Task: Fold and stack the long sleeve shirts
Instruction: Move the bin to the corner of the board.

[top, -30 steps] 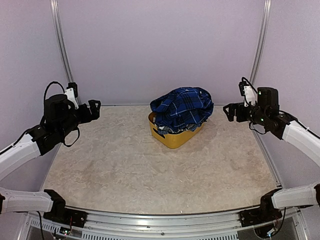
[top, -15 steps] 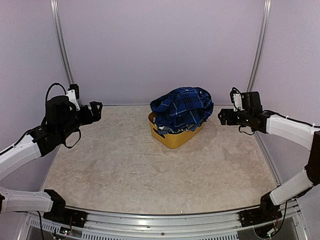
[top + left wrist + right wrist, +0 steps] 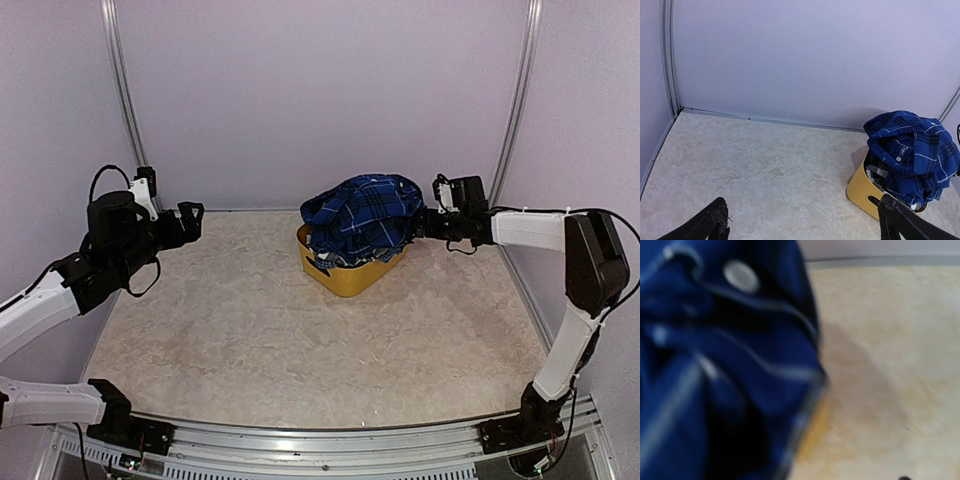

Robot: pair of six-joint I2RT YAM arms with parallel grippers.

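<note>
The right end effector [image 3: 424, 223] sits at the right flank of the blue plaid shirt [image 3: 362, 214], touching or just short of it. Its fingers are open; its wrist view is filled with blurred blue cloth [image 3: 715, 365] and a white button [image 3: 741, 275]. The shirt lies immediately to its left, so this arm is far nearer. The left end effector [image 3: 189, 214] hovers well apart with its fingers spread wide. The shirt is a crumpled mound with no clear long axis, heaped over the yellow tub [image 3: 350, 279] at the back of the tabletop [image 3: 250, 330]. A strip of lighter checked cloth [image 3: 875, 172] peeks out beneath.
</note>
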